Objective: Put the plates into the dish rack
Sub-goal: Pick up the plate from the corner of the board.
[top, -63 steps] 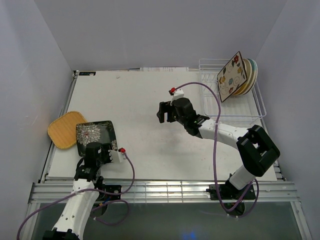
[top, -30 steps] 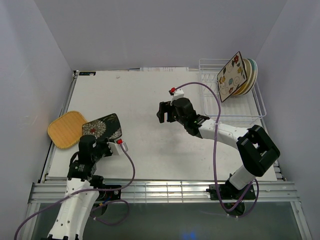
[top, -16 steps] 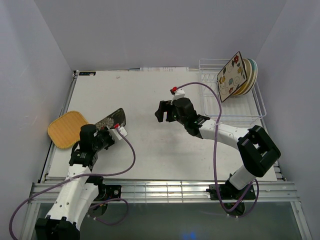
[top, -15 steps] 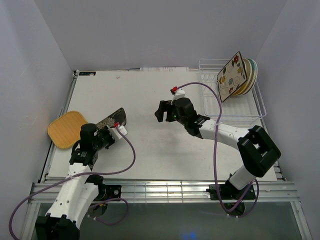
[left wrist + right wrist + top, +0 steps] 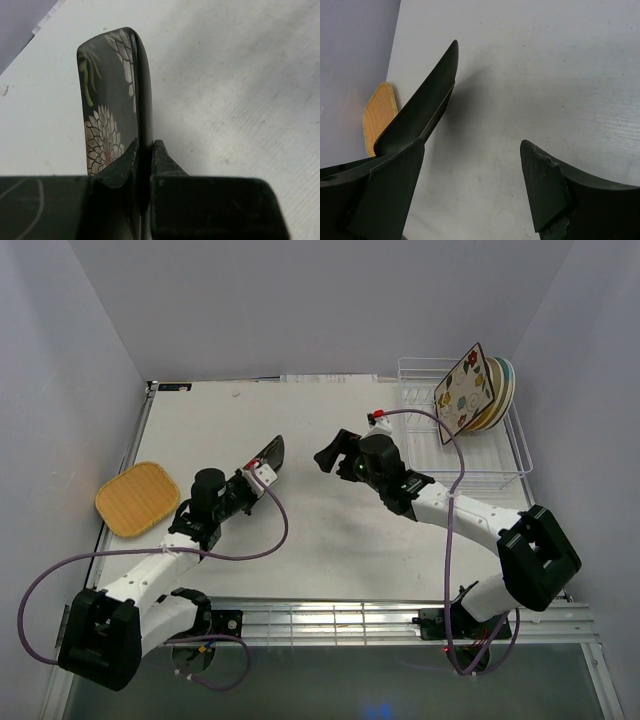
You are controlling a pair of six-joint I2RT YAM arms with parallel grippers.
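My left gripper (image 5: 252, 476) (image 5: 144, 149) is shut on the rim of the black floral plate (image 5: 265, 458) (image 5: 111, 107), which it holds edge-up above the middle of the table. My right gripper (image 5: 333, 450) (image 5: 471, 145) is open just right of that plate, facing it, with nothing between its fingers. The black floral plate (image 5: 422, 107) is held up beside the right gripper's left finger. The orange-yellow plate (image 5: 134, 498) (image 5: 377, 115) lies flat at the table's left edge. The dish rack (image 5: 415, 432) at the back right holds the flowered cream plate (image 5: 463, 392) upright, with round plates (image 5: 503, 385) behind it.
The table top (image 5: 300, 530) is white, with a metal rail along its near edge. The right arm's purple cable (image 5: 446, 455) loops past the rack's front. Grey walls close in on the left, back and right.
The left arm has lifted the black floral plate off the table beside the orange-yellow plate and carried it right, turning it on edge. The right gripper has shifted slightly towards the back.
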